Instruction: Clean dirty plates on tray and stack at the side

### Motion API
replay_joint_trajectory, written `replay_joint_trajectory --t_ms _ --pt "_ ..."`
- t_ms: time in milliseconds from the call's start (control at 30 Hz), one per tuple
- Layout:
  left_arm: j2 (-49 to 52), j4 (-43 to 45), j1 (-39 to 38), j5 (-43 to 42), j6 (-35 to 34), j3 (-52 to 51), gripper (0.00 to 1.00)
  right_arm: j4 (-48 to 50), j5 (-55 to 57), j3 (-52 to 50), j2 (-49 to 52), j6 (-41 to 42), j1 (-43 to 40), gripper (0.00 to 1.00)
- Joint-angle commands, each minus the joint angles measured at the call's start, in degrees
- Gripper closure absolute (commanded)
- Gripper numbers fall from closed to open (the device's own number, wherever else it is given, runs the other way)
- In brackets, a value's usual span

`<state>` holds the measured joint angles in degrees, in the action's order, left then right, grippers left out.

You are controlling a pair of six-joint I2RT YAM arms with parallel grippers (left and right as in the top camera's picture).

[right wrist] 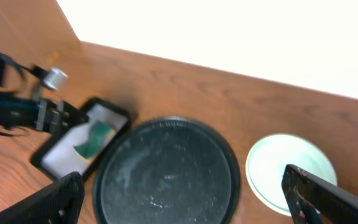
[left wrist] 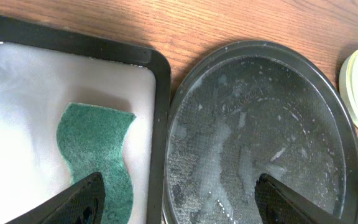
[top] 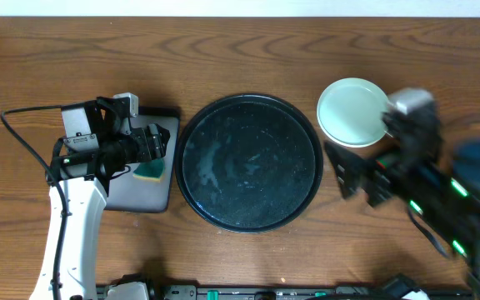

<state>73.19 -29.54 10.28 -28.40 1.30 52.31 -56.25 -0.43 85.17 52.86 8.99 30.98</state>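
Left tool (left wrist: 178, 186) gapes empty over the sponge (left wrist: 95, 143) left of the tray (top: 248, 208); right tool (right wrist: 180, 177) open too. Plates (top: 352, 112) sit stacked right of the bare tray: seemingly finished, only withdrawal remains.

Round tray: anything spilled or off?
The tray is streaked with a wet, whitish film, heaviest on its left half. The plates sit off it on the table to the right. Nothing looks tipped or broken.

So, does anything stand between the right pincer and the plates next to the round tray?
Nothing visible does: the open right pincer is well above the level of the plates, and the tray lies to one side.
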Motion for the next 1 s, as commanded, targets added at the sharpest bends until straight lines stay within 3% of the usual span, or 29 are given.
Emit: replay_joint_trajectory --t_ms 0,600,733,967 --pt "-0.2 0.1 -0.1 -0.7 -0.1 1.4 0.22 -0.2 0.2 0.3 -6.9 0.6 0.2 0.01" --pt "-0.2 0.1 -0.1 -0.7 -0.1 1.4 0.22 -2.6 0.2 0.3 -28.9 0.6 -11.4 0.01" --pt "-0.2 0.1 -0.1 -0.7 -0.1 1.4 0.22 -8.3 0.2 0.3 -30.8 0.6 -15.2 0.01" --pt "-0.2 0.1 -0.1 -0.7 -0.1 1.4 0.22 -27.0 0.2 -0.1 -31.9 0.6 -22.7 0.01"
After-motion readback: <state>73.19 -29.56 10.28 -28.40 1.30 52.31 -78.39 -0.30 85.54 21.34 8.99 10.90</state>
